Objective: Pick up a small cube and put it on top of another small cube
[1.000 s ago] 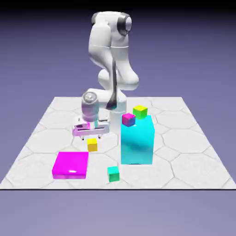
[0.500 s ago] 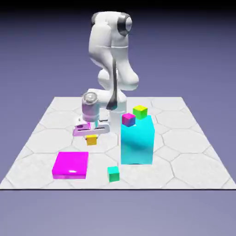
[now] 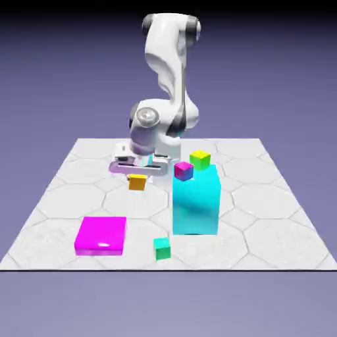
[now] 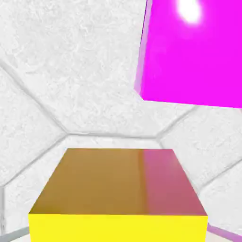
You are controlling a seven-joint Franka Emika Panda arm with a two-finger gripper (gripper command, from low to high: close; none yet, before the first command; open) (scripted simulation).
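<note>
Item: small yellow-orange cube (image 3: 137, 182), held clear of the counter (image 3: 263, 217), clamped in our end effector (image 3: 137, 172), which is closed on its sides. We judge it rigid, light, prob. smooth-faced; flat opposite faces are the best grip. Dest.: lime cube (image 3: 200, 158), atop big cyan block (image 3: 195, 204), beside magenta cube (image 3: 183, 171).

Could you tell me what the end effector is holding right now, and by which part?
The end effector holds the small yellow-orange cube by its upper part, lifted off the table.

Magenta cube (image 3: 183, 171) atop cyan block (image 3: 195, 204); teal cube (image 3: 162, 248) apparently just before it.
</note>
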